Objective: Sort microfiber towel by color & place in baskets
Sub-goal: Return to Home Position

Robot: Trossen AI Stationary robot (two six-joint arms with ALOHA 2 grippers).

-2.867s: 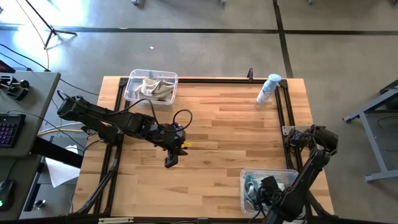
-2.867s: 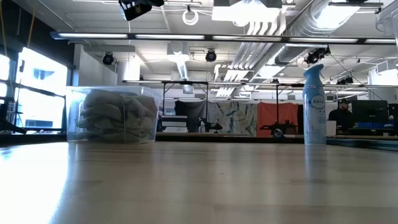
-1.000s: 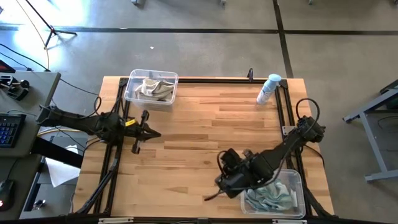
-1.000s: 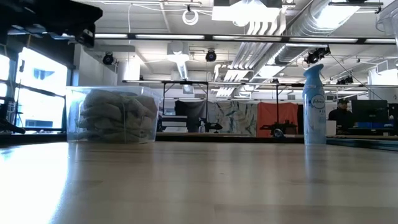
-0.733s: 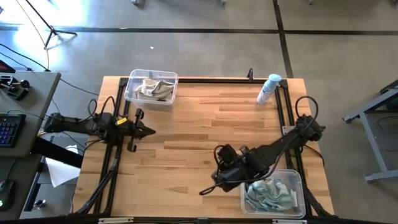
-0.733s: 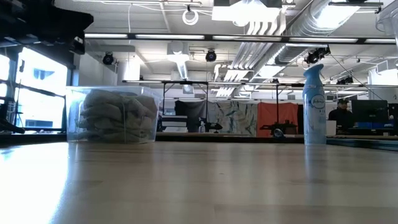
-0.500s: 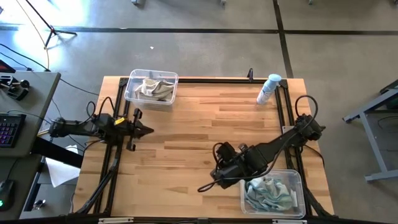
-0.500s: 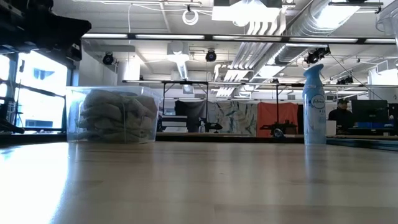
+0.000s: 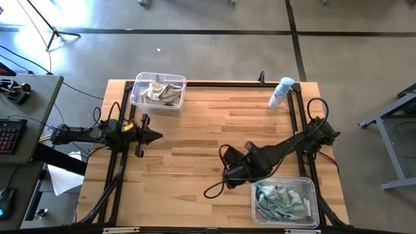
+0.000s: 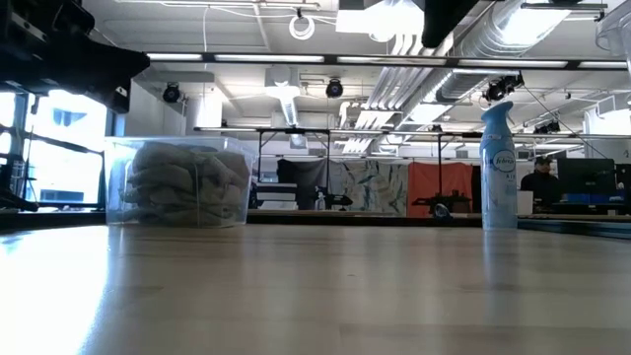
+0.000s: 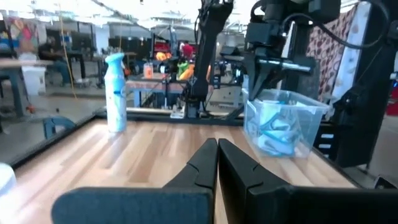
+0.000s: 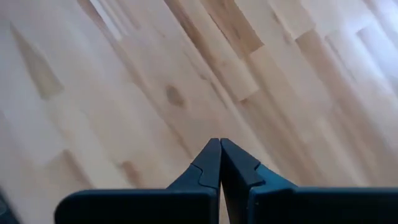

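Note:
A clear basket (image 9: 158, 92) at the table's far left holds beige-grey microfiber towels (image 9: 162, 93); the low view shows them piled inside the basket (image 10: 177, 182). A second clear basket (image 9: 284, 200) at the near right holds teal-blue towels (image 9: 279, 199). My left gripper (image 9: 158, 136) is shut and empty above the table's left side, pointing level toward the right edge. My right gripper (image 9: 229, 175) is shut and empty over bare wood, left of the near-right basket. Its wrist view shows only table planks past the shut gripper (image 12: 220, 142).
A white spray bottle with a blue cap (image 9: 281, 93) stands at the table's far right corner. A black frame rail (image 9: 300, 123) runs along the table's edges. Bare wood lies across the middle of the table (image 9: 221, 130). The left wrist view shows the near-right basket (image 11: 283, 121) and the bottle (image 11: 115, 93).
My right gripper has moved away from the near-right basket, toward the far edge and a little toward the left edge, over bare wood. My left arm has drawn back slightly toward the table's left edge. The towels lie still in both baskets.

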